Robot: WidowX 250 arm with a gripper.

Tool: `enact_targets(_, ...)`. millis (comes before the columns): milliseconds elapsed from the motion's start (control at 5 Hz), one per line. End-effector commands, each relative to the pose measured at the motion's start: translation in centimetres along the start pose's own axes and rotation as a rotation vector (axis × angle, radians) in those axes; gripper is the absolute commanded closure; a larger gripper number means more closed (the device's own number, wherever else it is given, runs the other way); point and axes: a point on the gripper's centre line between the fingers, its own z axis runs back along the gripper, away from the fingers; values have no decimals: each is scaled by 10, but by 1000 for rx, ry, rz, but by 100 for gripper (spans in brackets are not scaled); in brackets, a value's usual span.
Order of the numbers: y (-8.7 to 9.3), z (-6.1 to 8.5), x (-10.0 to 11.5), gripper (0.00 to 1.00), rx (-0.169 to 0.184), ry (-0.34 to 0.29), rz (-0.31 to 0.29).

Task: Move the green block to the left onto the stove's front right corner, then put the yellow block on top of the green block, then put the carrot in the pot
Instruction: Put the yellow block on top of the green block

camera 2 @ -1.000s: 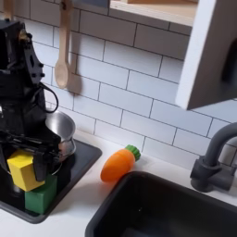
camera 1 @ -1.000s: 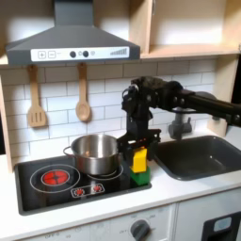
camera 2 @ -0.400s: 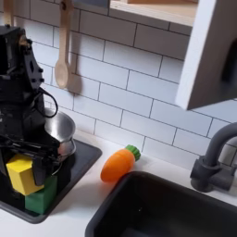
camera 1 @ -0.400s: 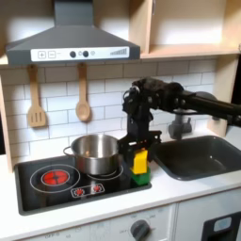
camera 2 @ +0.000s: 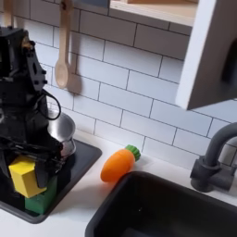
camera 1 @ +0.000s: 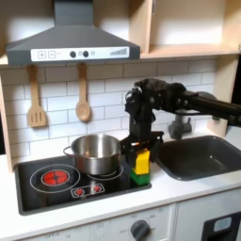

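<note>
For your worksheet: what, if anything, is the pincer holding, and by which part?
The pincer grips the yellow block by its sides, with the block resting on the green block.

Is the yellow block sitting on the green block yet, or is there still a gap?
Touching. In the second exterior view the yellow block rests directly on the green block, with no gap showing between them; the hand is around the yellow one.

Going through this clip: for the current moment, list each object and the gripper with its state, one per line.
Small bright green toy block: on the black stove's front corner, under the yellow one.
Small bright yellow toy block: stacked on the green block, between the gripper's fingers.
Gripper: around the yellow block; grip or release unclear.
Orange toy carrot: lying on the counter beside the sink.
Shiny steel pot: upright on the stove; carrot not in it.
</note>
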Motion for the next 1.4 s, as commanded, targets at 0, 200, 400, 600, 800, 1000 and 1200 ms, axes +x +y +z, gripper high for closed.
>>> enact_targets(0,-1,1,0,100,4,-5,5)
enact_targets(200,-5,0,4,100,7,-11,-6)
enact_targets(400,-5,1,6,100,8,-14,6)
enact_targets(600,-8,0,6,100,8,-11,8)
enact_targets(800,-8,-2,11,100,8,-4,18)
enact_targets(1000,-4,-3,17,100,20,-14,31)
enact_targets(1200,-4,-2,19,100,18,-10,35)
